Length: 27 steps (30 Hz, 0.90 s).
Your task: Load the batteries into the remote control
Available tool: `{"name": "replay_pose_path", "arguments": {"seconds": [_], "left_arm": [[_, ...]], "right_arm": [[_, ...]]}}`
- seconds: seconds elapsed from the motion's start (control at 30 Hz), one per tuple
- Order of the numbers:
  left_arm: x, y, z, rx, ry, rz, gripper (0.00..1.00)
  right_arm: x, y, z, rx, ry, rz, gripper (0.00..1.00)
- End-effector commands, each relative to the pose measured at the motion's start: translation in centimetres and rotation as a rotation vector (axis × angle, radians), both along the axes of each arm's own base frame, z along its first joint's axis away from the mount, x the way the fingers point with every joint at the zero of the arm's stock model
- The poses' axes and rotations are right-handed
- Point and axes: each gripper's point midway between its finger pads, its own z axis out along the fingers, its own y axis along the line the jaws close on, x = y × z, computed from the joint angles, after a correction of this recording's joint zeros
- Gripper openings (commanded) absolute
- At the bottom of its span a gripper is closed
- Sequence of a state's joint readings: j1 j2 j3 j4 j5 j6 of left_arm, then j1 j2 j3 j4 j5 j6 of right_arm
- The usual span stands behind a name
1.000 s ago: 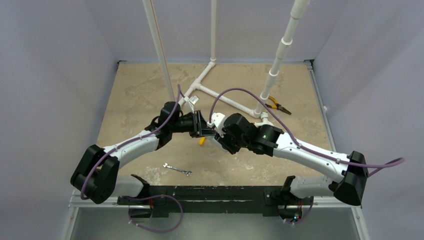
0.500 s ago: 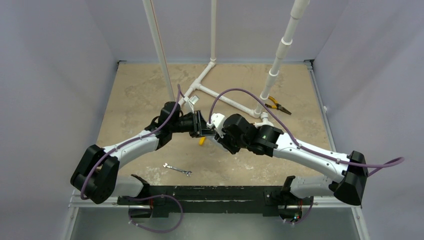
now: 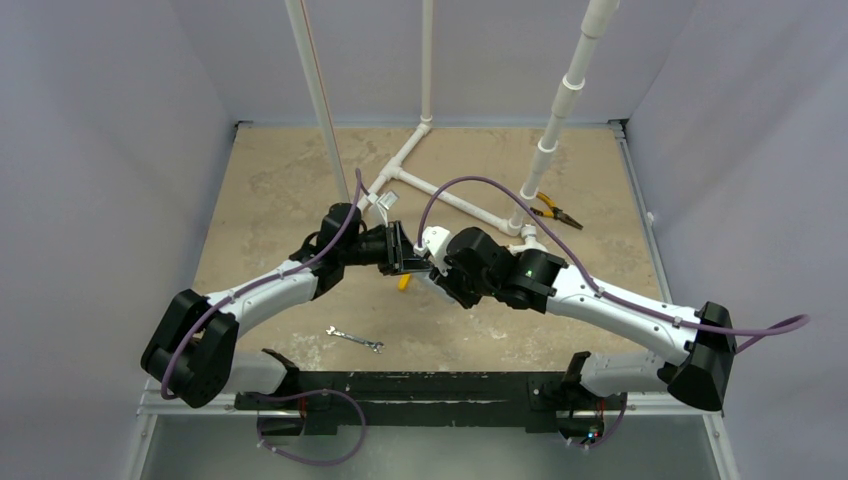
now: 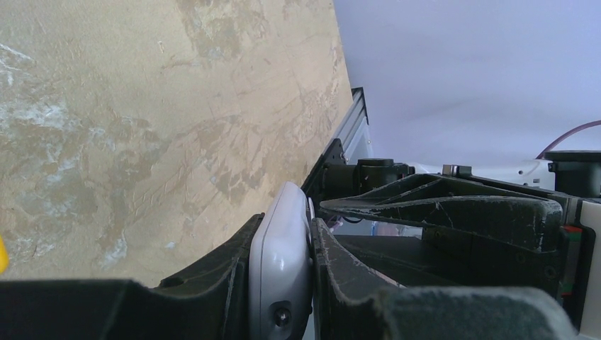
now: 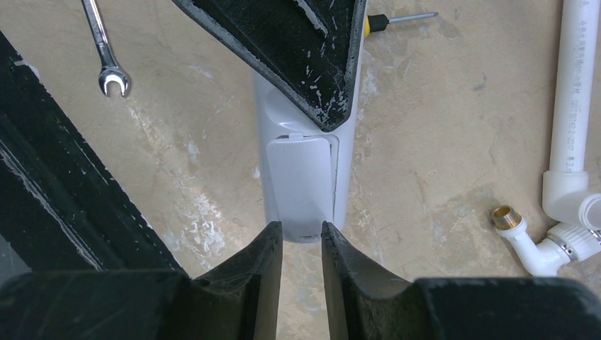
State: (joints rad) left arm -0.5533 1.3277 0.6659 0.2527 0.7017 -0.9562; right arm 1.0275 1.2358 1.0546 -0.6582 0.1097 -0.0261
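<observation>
Nothing has moved since a second ago. Our left gripper (image 4: 283, 228) squeezes the remote control (image 5: 301, 170) by its front and back faces, over the table (image 5: 439, 142). Our right gripper (image 5: 302, 237), narrow and empty, sits at the remote control's end.

Right wrist view: a finger (image 5: 283, 49) of the left gripper (image 4: 285, 223) covers the far half of the remote control (image 5: 301, 170) and the handle of the screwdriver (image 5: 411, 15). The wrench (image 5: 106, 53) and PVC pipe (image 5: 577, 85) run off frame. Left wrist view: remote control edge-on, near end cropped. Top view: remote control partly visible between the grippers, and the left gripper's opening too small to read.
</observation>
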Motion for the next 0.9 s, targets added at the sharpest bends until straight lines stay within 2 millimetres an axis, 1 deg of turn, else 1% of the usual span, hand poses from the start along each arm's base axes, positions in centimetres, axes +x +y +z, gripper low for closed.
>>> {"name": "replay_pose_path", "arguments": {"seconds": [0.0, 0.07, 0.1, 0.13, 0.23, 0.27, 0.37, 0.6, 0.87], "left_arm": [[0.6, -0.7, 2.7, -0.042, -0.095, -0.013, 0.0], [0.7, -0.7, 2.7, -0.042, -0.095, -0.012, 0.0], [0.7, -0.7, 2.6, -0.041, -0.093, -0.013, 0.0], [0.7, -0.7, 2.7, -0.043, -0.091, -0.014, 0.0], [0.5, -0.8, 2.6, -0.049, -0.087, -0.024, 0.0], [0.5, -0.8, 2.7, -0.052, -0.087, -0.026, 0.0], [0.3, -0.9, 2.8, -0.061, -0.09, -0.038, 0.0], [-0.2, -1.1, 3.2, -0.096, -0.094, -0.07, 0.0], [-0.7, -1.1, 3.6, -0.112, -0.105, -0.083, 0.0]], "right_arm": [[0.1, 1.2, 2.4, 0.07, -0.03, 0.023, 0.26], [0.1, 1.3, 2.6, 0.08, -0.033, 0.024, 0.26], [0.1, 1.3, 2.8, 0.085, -0.036, 0.027, 0.28], [0.1, 1.2, 3.0, 0.093, -0.042, 0.029, 0.31], [0.1, 1.0, 3.2, 0.108, -0.062, 0.028, 0.47], [-0.1, 1.1, 3.3, 0.127, -0.061, 0.038, 0.51], [0.0, 0.9, 3.3, 0.13, -0.08, 0.036, 0.56], [0.2, 1.0, 3.2, 0.136, -0.094, 0.043, 0.59], [0.4, 1.2, 2.6, 0.135, -0.098, 0.043, 0.58]]}}
